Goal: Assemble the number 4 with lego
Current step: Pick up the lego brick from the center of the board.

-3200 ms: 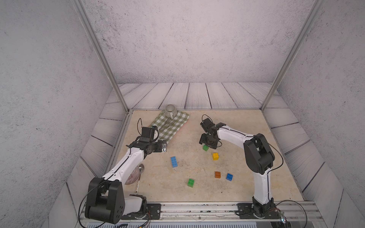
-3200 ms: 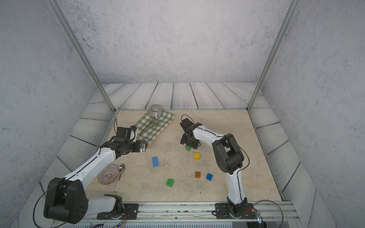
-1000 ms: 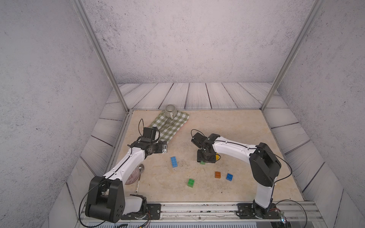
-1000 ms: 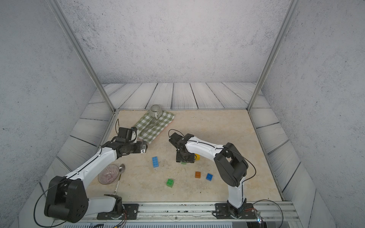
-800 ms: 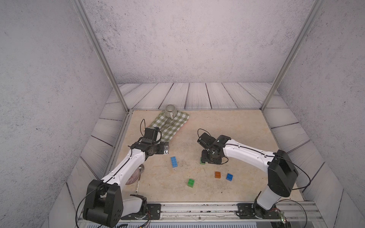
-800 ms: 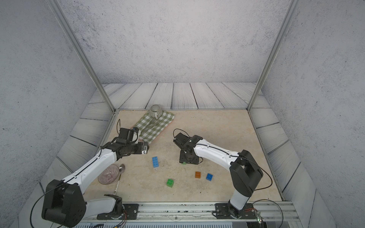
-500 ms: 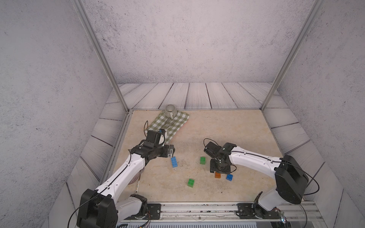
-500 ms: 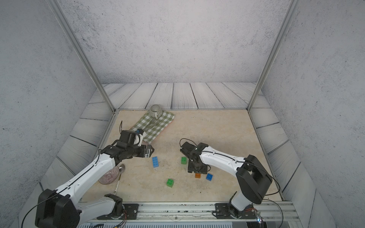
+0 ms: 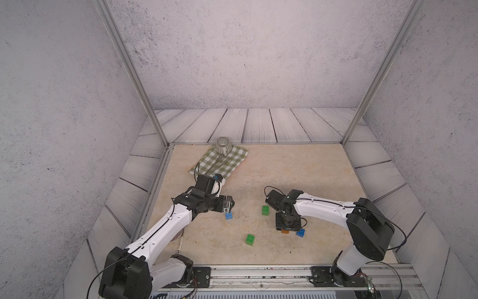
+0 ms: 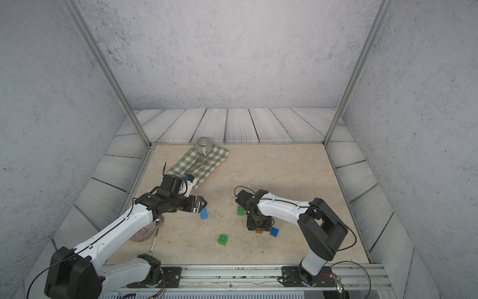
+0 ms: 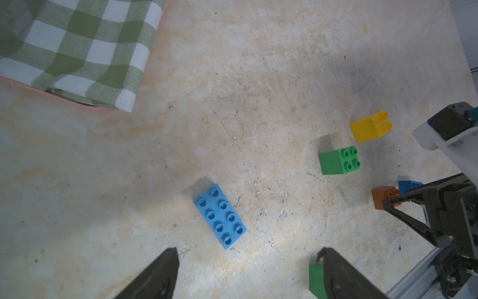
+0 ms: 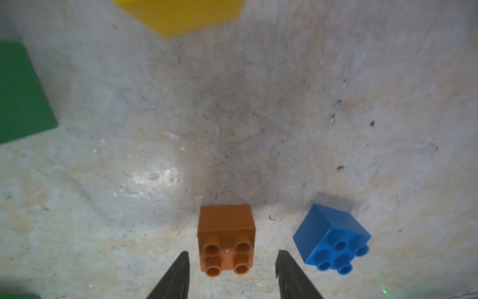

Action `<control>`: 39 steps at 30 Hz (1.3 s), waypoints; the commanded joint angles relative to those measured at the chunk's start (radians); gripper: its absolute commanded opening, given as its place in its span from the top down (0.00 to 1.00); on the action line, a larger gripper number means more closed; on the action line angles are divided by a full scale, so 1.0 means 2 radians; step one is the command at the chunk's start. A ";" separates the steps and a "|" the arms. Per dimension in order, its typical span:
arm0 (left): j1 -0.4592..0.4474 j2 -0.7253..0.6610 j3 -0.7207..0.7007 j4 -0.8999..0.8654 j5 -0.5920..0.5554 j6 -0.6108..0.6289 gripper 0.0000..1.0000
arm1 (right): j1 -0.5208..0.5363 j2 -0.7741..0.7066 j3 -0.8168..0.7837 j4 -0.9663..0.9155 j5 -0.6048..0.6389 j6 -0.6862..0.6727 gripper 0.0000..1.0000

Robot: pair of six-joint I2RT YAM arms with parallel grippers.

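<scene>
Lego (image 9: 249, 239), six bricks, all separate on beige tabletop (image 9: 297, 168).
Right gripper (image 12: 232, 251) pointing down, fingers (image 12: 178, 274) apart on either side of orange-brown brick (image 12: 226, 240), narrow gaps showing, not clamped; dark blue brick (image 12: 332, 240) just beside; yellow brick (image 11: 371, 126) and green brick (image 11: 338, 160) nearby, close together. Left gripper (image 11: 248, 249) spread wide, empty, above long light blue brick (image 11: 219, 216); second green brick (image 10: 222, 239) nearer front rail, apart from rest. Striped cup (image 9: 223, 145) on checked cloth (image 9: 219, 163), back left.
</scene>
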 commanded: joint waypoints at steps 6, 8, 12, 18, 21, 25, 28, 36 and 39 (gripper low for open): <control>-0.004 0.005 -0.007 0.005 0.005 -0.001 0.11 | -0.003 0.012 0.012 0.001 -0.001 -0.005 0.49; -0.003 0.005 -0.007 0.005 0.004 0.000 0.11 | -0.004 0.016 0.010 0.004 -0.005 -0.004 0.53; -0.004 0.005 -0.007 0.005 0.001 0.000 0.11 | -0.005 0.019 0.010 0.006 -0.007 -0.004 0.60; -0.004 0.008 -0.006 0.005 -0.001 0.002 0.11 | -0.006 0.016 0.011 0.005 -0.005 -0.003 0.64; -0.004 0.010 -0.005 0.005 0.000 0.002 0.11 | -0.006 0.011 0.014 0.000 -0.004 -0.004 0.65; -0.005 0.015 -0.003 0.003 0.005 0.004 0.12 | -0.006 0.000 0.027 -0.007 -0.004 -0.011 0.66; -0.005 0.021 0.002 0.001 0.007 0.007 0.12 | -0.006 0.000 0.046 -0.015 -0.005 -0.016 0.68; -0.009 0.038 0.017 -0.003 0.005 0.017 0.12 | -0.006 0.018 0.114 -0.035 0.003 -0.035 1.00; -0.010 0.044 0.021 -0.002 0.004 0.019 0.12 | -0.009 0.026 0.135 -0.040 0.004 -0.041 1.00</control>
